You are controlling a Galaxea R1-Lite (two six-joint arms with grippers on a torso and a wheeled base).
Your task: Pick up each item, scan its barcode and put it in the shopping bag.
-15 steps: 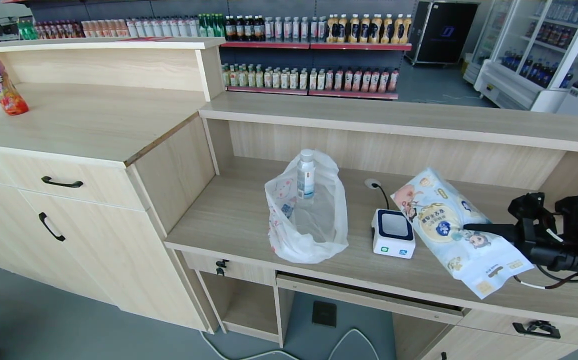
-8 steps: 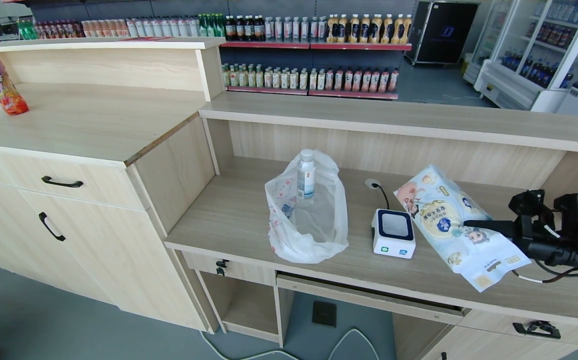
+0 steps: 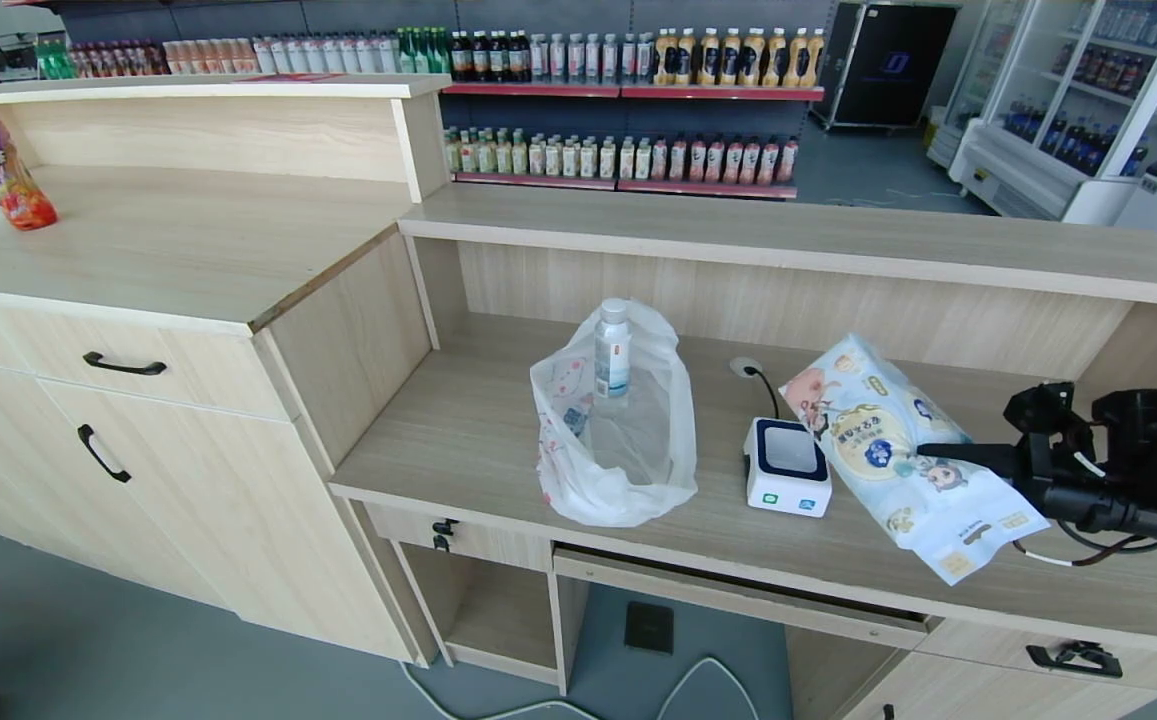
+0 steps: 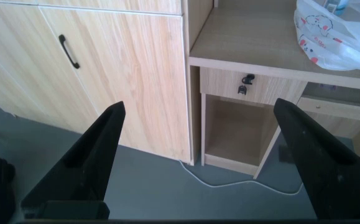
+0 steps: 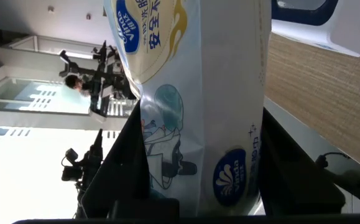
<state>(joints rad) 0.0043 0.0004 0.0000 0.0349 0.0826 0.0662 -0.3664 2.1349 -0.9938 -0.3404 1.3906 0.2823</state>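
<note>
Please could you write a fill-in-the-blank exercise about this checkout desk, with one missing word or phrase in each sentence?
The clear plastic bottle stands ____ the white plastic shopping bag.
The pale blue printed soft package is held by the ____.
The white and dark blue square scanner sits between that bag and the ____.
The left gripper has its jaws ____.
Missing words: inside; right gripper; package; open.

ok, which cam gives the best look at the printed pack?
Head view: the whole printed pack shows there, just right of the scanner, with the right gripper on its right side. The right wrist view gives a close-up of its middle part, clamped between the fingers.
</note>
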